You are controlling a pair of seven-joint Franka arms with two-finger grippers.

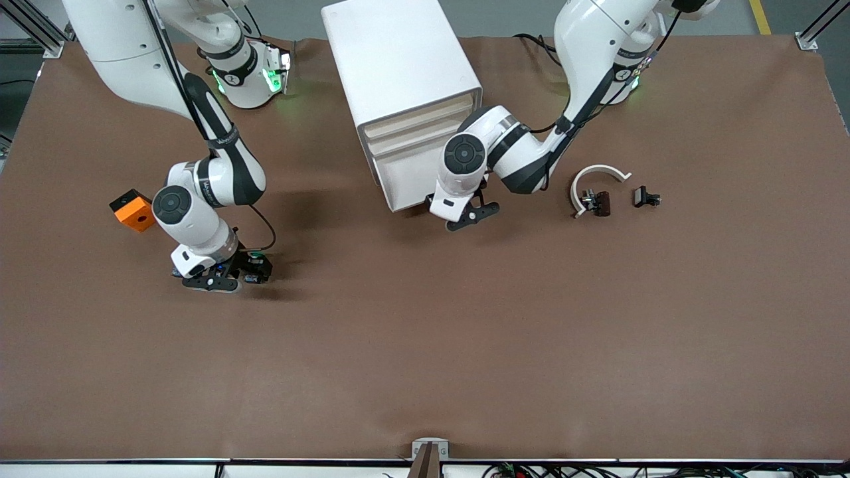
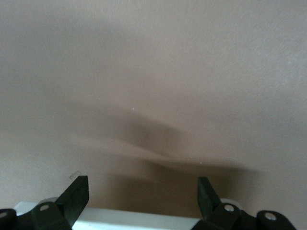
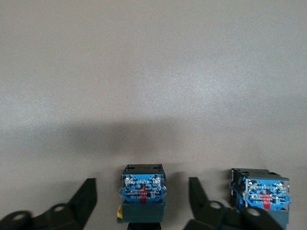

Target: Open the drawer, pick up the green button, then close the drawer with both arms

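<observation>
**Front view.** Button (image 1: 257, 267), with its dark block base, lies on the brown table (image 1: 425, 358), well away from the cabinet (image 1: 398, 66) toward the right arm's end and nearer to the camera than the cabinet. It rests just beside the right gripper (image 1: 222, 277), which is low at the table surface. A speck of green shows at that spot. The cabinet's upper cream drawer fronts (image 1: 415, 133) lie flush in its face; the lowest drawer is pulled out. The left gripper (image 1: 473, 216) hangs low, directly in front of the lowest front. An orange block (image 1: 135, 210) lies farther out than the right gripper, toward the right arm's end. A white curved piece (image 1: 597, 179) and two small dark parts (image 1: 645, 196) lie on the cabinet's other flank, toward the left arm's end.

**Left wrist view.** Fingers (image 2: 76, 196) of the left gripper (image 2: 143, 199) stand wide apart and grip nothing. A white edge (image 2: 139, 218) crosses between their bases, with bare table around it.

**Right wrist view.** Fingers (image 3: 86, 199) of the right gripper (image 3: 143, 201) are parted. One blue-based button (image 3: 143, 191) stands on the table between them, touching neither finger. A second button (image 3: 261, 191) stands just outside one finger. Only the undersides of the bases face this camera, so which one carries the green cap cannot be told here.
</observation>
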